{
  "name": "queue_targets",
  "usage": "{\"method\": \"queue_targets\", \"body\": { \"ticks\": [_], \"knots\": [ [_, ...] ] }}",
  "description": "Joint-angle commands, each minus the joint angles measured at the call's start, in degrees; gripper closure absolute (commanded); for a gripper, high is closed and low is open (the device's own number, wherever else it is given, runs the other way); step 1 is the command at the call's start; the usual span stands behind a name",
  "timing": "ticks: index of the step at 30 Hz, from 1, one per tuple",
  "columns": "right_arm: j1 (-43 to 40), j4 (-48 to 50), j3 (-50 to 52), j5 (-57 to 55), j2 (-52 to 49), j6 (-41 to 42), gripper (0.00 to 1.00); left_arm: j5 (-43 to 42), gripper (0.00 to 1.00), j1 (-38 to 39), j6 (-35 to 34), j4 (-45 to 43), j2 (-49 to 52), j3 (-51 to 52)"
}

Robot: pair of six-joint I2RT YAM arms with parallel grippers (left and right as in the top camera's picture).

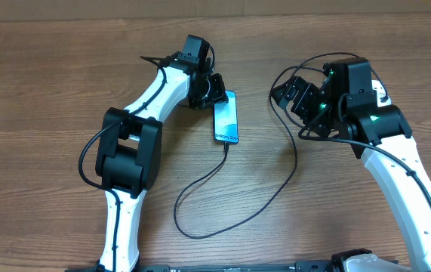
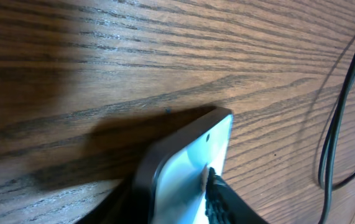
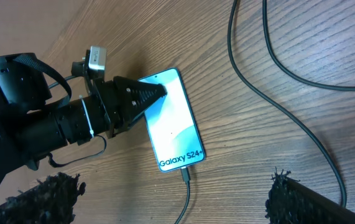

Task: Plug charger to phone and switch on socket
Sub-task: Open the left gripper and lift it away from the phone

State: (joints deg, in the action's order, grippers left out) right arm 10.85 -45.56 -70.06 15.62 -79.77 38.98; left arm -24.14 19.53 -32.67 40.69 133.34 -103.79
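L claw (image 1: 217, 92) sits at the far short end of the phone (image 1: 226, 119), tips over the corner on its own side. One finger (image 2: 213, 190) lies on the lit screen. Pinching the phone's edge or just parted round it: can't tell, as the other finger is hidden under the body.

Phone is flat on the table (image 1: 49, 91), screen up. Its long axis runs straight away from L claw's tips, back toward the arm bases.

At the end farthest from L claw the charger (image 3: 186, 180) tip looks seated in the port. The cable loops out beyond that end, then swings across to R claw (image 1: 297, 97).

R claw is spread wide w/ nothing in it, well apart from the phone, cable strands passing beneath it.

Socket isn't made out in any view. It's prob. hidden under R arm, since the cable runs that way. Judging by that, plug-in looks done and the switch is what's left. R claw is the nearer one for it.
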Motion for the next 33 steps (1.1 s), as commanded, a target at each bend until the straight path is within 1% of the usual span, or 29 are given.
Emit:
{"method": "queue_targets", "body": {
  "ticks": [1,9,10,14,15,19,21,24,28,31,33],
  "knots": [
    [-0.35,0.20,-0.46,-0.59,0.90,-0.48,0.00,0.17,0.60,0.48,0.28,-0.02,0.44,0.09],
    [-0.35,0.17,-0.46,-0.57,0.90,-0.48,0.00,0.42,0.57,0.48,0.35,0.02,0.44,0.09],
    [-0.35,0.17,-0.46,-0.57,0.90,-0.48,0.00,0.42,0.50,0.48,0.37,0.02,0.44,0.09],
    [-0.35,0.13,-0.46,-0.57,0.90,-0.50,0.00,1.22,0.07,0.26,1.46,0.07,0.44,0.09],
    [-0.35,0.04,-0.46,-0.59,0.90,-0.50,0.00,1.92,0.00,0.11,1.99,0.24,0.42,0.09],
    [-0.37,-0.44,-0.46,-0.61,0.90,-0.52,0.00,5.49,0.00,-1.25,4.96,3.10,-0.02,-0.68],
    [-0.37,-0.59,-0.46,-0.63,0.90,-0.52,0.00,7.87,0.00,-2.69,7.50,7.41,-1.01,-2.84],
    [-0.37,-0.68,-0.46,-0.63,0.90,-0.50,0.00,10.86,0.01,-3.89,10.01,11.61,-3.17,-5.35],
    [-0.37,-0.74,-0.46,-0.63,0.90,-0.50,0.00,18.69,0.03,-4.50,13.70,17.35,-9.01,-8.63],
    [-0.37,-0.92,-0.46,-0.61,0.90,-0.50,0.00,25.05,0.02,-4.33,15.69,21.97,-15.26,-10.64],
    [-0.37,-0.92,-0.46,-0.59,0.90,-0.48,0.00,27.52,0.01,-3.87,16.44,24.52,-19.71,-11.23]
  ]
}}
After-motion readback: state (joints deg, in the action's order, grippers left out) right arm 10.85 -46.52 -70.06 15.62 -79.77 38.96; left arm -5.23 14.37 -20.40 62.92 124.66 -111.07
